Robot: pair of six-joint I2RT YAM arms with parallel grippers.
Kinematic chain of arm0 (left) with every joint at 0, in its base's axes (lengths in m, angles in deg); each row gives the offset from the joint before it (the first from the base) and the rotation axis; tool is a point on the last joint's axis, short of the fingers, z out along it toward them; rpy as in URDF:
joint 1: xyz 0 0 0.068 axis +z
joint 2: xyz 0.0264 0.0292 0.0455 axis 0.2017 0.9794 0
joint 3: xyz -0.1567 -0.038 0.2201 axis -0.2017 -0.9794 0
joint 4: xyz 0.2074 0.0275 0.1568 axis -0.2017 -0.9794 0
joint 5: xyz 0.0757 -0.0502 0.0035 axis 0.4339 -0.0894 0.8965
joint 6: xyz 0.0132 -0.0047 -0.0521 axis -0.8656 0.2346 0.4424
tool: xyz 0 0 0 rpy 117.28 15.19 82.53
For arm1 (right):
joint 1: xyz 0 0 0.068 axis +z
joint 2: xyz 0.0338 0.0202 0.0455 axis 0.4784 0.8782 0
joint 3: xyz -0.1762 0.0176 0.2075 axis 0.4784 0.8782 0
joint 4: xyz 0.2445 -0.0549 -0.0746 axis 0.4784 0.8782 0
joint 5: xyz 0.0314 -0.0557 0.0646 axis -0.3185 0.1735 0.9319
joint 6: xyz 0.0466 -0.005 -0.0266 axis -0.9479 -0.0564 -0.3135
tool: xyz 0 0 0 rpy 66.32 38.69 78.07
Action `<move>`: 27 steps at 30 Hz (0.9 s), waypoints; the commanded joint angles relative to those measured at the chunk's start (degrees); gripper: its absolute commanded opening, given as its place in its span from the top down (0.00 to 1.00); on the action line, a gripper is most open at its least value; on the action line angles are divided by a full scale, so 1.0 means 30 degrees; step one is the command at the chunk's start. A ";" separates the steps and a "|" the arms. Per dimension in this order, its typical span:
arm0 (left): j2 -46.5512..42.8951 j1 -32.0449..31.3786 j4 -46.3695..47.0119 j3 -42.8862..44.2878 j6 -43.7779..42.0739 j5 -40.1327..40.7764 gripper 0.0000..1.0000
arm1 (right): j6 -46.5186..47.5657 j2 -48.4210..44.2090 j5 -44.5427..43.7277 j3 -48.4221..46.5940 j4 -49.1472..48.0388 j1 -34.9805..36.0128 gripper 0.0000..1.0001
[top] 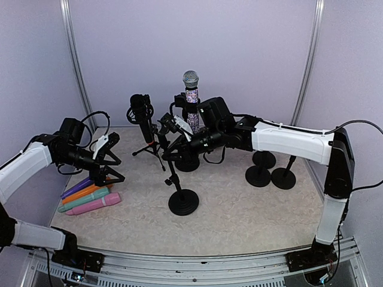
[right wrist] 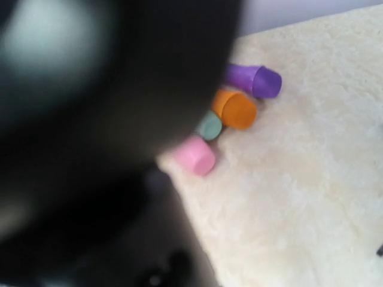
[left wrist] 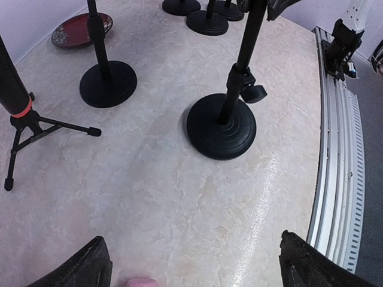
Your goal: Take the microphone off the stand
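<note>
Several coloured microphones lie side by side at the table's left: purple (top: 76,188), orange (top: 84,194), teal (top: 84,201) and pink (top: 96,204). My left gripper (top: 116,169) hangs just above them, open and empty. In the left wrist view its fingers (left wrist: 90,269) stand wide apart, with the pink microphone's tip (left wrist: 140,281) below them. In the middle stands a black stand (top: 183,202) on a round base (left wrist: 221,125). My right gripper (top: 169,143) is closed round its upper part. A dark blur (right wrist: 90,149) fills most of the right wrist view, beside the pink microphone (right wrist: 196,155).
A glittery microphone with a silver head (top: 191,95) stands upright in a stand at the back. A black microphone (top: 141,113) sits on a tripod (left wrist: 36,128). Three bare round-based stands (top: 258,175) cluster at the right. A red plate (left wrist: 81,28) lies far off.
</note>
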State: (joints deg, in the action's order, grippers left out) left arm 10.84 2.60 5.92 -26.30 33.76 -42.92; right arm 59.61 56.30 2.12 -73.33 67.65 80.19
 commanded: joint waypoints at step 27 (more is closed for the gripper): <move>-0.1754 0.0705 -0.0480 0.0446 0.0034 0.1342 0.03 | -0.6019 -1.0375 -0.4630 1.2135 -0.3639 -0.0987 0.00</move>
State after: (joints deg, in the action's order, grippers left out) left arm 6.60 4.22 4.15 -25.80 33.65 -39.09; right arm 50.89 29.98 -5.12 -41.57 60.09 76.78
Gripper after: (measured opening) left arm 0.970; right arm 0.998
